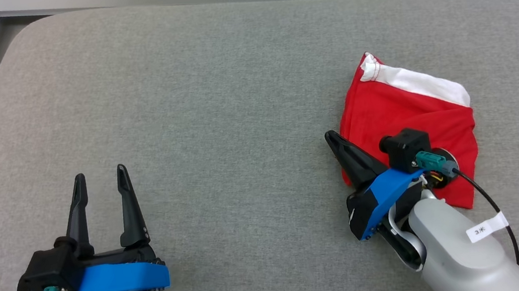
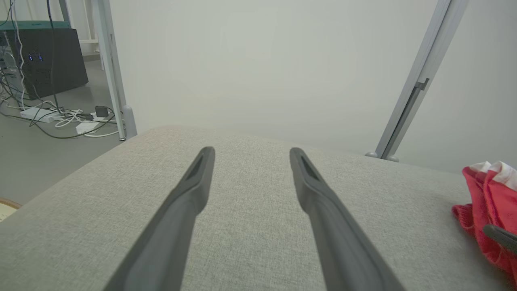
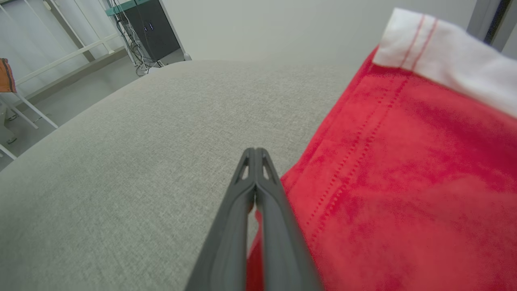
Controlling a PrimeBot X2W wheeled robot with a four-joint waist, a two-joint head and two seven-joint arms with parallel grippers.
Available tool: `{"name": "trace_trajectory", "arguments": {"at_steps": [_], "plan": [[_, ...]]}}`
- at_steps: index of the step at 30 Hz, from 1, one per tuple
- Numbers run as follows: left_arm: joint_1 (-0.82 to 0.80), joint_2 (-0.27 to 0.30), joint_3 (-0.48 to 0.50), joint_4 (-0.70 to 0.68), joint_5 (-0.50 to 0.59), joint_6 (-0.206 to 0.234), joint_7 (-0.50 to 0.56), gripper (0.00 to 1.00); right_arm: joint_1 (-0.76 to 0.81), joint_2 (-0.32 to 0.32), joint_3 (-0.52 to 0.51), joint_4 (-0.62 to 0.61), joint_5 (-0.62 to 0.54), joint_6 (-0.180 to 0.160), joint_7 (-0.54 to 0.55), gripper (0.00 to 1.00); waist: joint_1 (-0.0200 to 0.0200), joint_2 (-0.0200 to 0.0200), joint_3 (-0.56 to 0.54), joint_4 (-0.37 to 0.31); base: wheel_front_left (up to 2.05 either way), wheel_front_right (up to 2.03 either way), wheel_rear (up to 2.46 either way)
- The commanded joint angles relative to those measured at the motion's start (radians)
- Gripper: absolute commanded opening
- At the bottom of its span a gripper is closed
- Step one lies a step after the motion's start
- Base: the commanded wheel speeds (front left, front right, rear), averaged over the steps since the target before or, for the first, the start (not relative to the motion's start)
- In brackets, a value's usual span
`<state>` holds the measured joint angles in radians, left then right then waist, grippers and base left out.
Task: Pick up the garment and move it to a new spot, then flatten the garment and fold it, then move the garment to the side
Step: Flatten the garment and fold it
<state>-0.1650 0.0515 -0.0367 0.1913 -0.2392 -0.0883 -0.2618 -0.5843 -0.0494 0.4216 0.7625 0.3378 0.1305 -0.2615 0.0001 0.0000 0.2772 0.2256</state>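
Head view: shows a red garment (image 1: 402,110) with a white band, folded into a compact bundle and lying on the right part of a grey fabric surface (image 1: 212,96). Places the right gripper (image 1: 330,136) at the bundle's near left edge, fingers pressed together, wrist over the red cloth. Places the left gripper (image 1: 100,174) well apart at lower left, fingers spread, holding nothing.

Left wrist view: looks along the left gripper (image 2: 250,150), fingers wide apart over bare grey fabric (image 2: 250,226). Catches the garment (image 2: 488,194) at the far right edge, with cables (image 2: 60,117) on the floor beyond the surface.

Right wrist view: shows the right gripper (image 3: 255,150) closed tip to tip, tips over grey fabric (image 3: 141,161), just beside the garment's stitched edge (image 3: 404,161). Cannot tell whether any cloth is pinched lower down. Shows the white band (image 3: 444,52) at the top right.
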Motion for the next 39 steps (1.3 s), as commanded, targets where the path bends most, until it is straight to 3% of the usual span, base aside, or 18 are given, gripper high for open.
{"name": "trace_trajectory", "arguments": {"at_steps": [1, 11, 17, 19, 20, 28, 39], "plan": [[0.002, -0.002, 0.005, -0.003, 0.003, 0.002, -0.004, 1.0, -0.004, -0.003, -0.002, -0.024, -0.003, 0.001, -0.004, 0.0, -0.0001, 0.0, -0.008, -0.016, 0.0, 0.0, 0.0], [0.006, 0.001, 0.028, -0.004, 0.064, -0.01, -0.004, 1.0, 0.062, -0.008, -0.127, -0.206, -0.092, 0.001, -0.004, 0.0, -0.0001, 0.0, -0.069, -0.126, 0.0, 0.0, 0.0], [0.015, 0.006, 0.039, 0.01, 0.092, -0.016, -0.004, 1.0, 0.164, -0.046, -0.228, -0.315, -0.141, 0.001, -0.004, 0.0, -0.0001, 0.0, -0.12, -0.207, 0.0, 0.0, 0.0], [0.021, 0.009, 0.041, 0.017, 0.099, -0.017, -0.004, 1.0, 0.199, -0.056, -0.264, -0.342, -0.152, 0.001, -0.004, 0.62, -0.0001, 0.0, -0.135, -0.23, 0.0, 0.0, 0.0], [0.022, 0.011, 0.042, 0.018, 0.104, -0.017, -0.004, 1.0, 0.216, -0.059, -0.28, -0.354, -0.156, 0.001, -0.004, 1.0, -0.0001, 0.0, -0.14, -0.239, 0.0, 0.0, 0.0], [0.057, 0.022, 0.045, 0.026, 0.124, -0.018, -0.004, 1.0, 0.354, -0.056, -0.405, -0.461, -0.169, 0.001, -0.004, 1.0, -0.0001, 0.0, -0.171, -0.281, 0.0, 0.0, 0.0], [0.124, 0.034, 0.051, 0.009, 0.138, -0.001, -0.004, 1.0, 0.52, -0.015, -0.472, -0.597, -0.195, 0.001, 0.055, 1.0, -0.0001, 0.0, -0.205, -0.261, 0.0, 0.0, 0.0]]}}
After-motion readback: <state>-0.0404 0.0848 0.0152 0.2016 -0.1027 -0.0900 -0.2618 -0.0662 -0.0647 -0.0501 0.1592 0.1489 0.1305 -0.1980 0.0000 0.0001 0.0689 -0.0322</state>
